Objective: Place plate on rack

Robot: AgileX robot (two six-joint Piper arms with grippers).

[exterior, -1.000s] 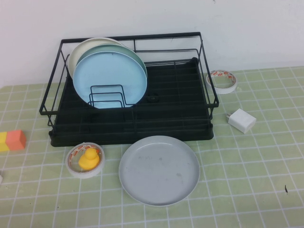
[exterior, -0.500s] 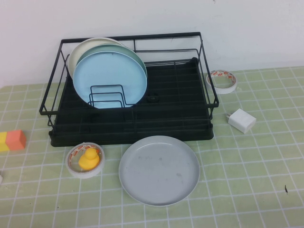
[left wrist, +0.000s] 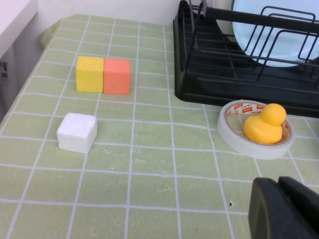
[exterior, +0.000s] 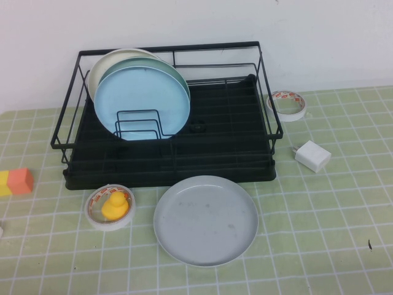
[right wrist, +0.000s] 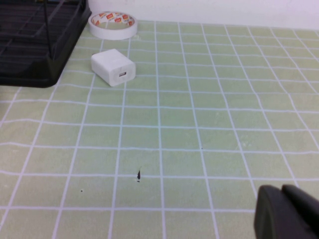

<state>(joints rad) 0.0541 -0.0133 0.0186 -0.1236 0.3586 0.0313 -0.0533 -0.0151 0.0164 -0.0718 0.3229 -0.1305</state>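
The pale grey plate (exterior: pixel 206 219) lies flat on the green tiled table, just in front of the black wire rack (exterior: pixel 227 135). The rack also shows in the left wrist view (left wrist: pixel 224 74) and the right wrist view (right wrist: pixel 35 50). Neither gripper shows in the high view. My left gripper (left wrist: pixel 277 183) is shut and empty, high over the table on the left near a tape roll. My right gripper (right wrist: pixel 281 191) is shut and empty, high over the table on the right. The grey plate is out of both wrist views.
A light blue plate (exterior: pixel 142 101), a pale green plate (exterior: pixel 166 64) and a cream plate (exterior: pixel 101 64) stand in the rack's left side. A tape roll (exterior: pixel 109 206) holds a yellow duck (left wrist: pixel 264 124). Another tape roll (exterior: pixel 287 104), a white charger (exterior: pixel 312 155), yellow-orange blocks (exterior: pixel 15 182) and a white cube (left wrist: pixel 77 132) lie around.
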